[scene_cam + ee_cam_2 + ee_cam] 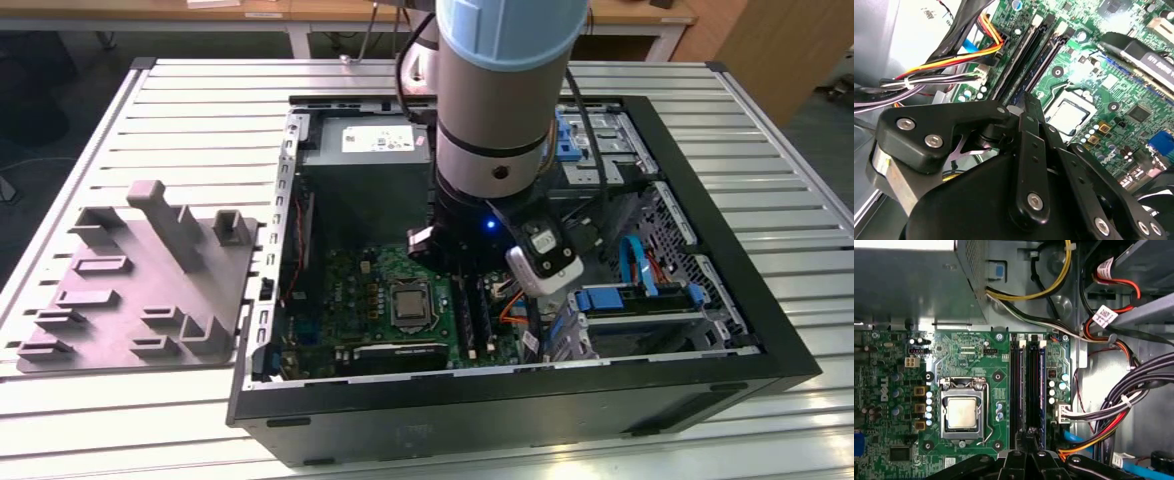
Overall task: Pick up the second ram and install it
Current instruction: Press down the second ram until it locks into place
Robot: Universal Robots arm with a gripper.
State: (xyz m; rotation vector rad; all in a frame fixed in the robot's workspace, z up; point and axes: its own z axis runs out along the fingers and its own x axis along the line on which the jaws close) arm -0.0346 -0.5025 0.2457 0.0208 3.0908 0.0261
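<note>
My gripper (470,268) is down inside the open computer case (747,330), low over the green motherboard (979,355). In the second wrist view its black fingers (1026,107) stand together, shut, right above the long black memory slots (1046,52). The first wrist view shows the fingertips (1030,436) at the near end of the slots (1029,385). A thin dark stick, seemingly the second ram (1037,390), stands on edge in a slot just by the tips. The fingers do not pinch it.
The processor socket (961,412) lies beside the slots. Bundled cables (1114,410) and red, yellow and orange wires (954,57) crowd the slots' other side. The power supply box (909,280) sits past the board. A grey parts fixture (147,280) lies at the exterior view's left.
</note>
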